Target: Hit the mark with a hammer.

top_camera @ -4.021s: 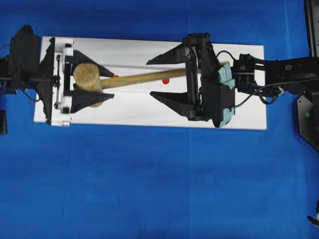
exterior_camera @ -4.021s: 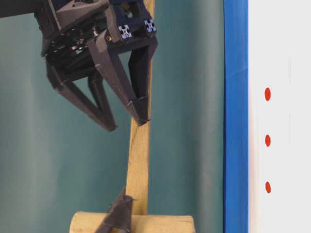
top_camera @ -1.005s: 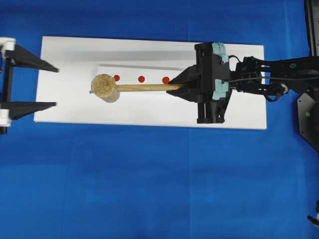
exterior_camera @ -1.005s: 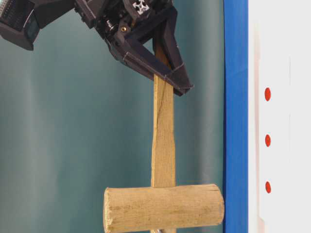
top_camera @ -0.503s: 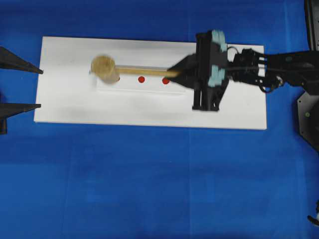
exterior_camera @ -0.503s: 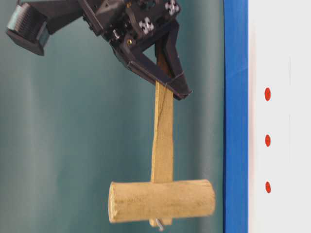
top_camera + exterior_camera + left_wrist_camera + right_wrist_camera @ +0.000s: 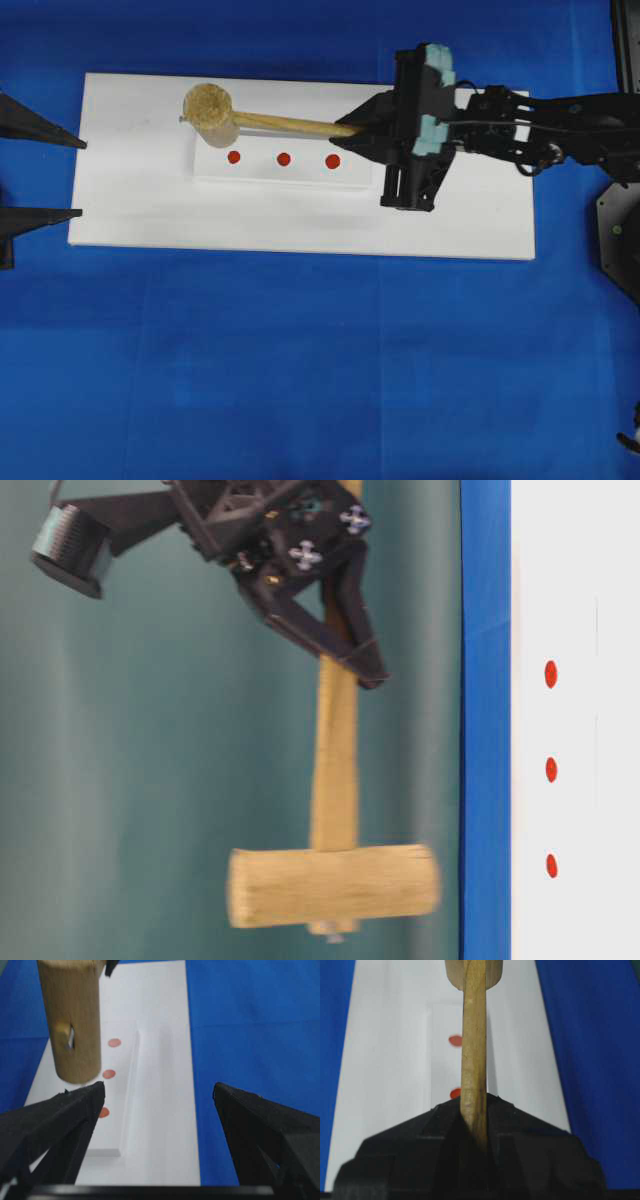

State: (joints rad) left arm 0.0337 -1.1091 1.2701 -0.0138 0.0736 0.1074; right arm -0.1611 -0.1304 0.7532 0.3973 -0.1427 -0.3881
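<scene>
Right gripper (image 7: 358, 128) pinches hammer (image 7: 262, 118) by the middle of the handle; head is raised clear of the white board (image 7: 300, 215), above and just off the row of three red marks (image 7: 283, 158). Left gripper (image 7: 160, 1105) is spread wide, empty, at the board's left edge. Risk: head sits offset from the marks, so a straight downswing likely strikes bare board; the thin flat handle could also twist in the pinch
</scene>
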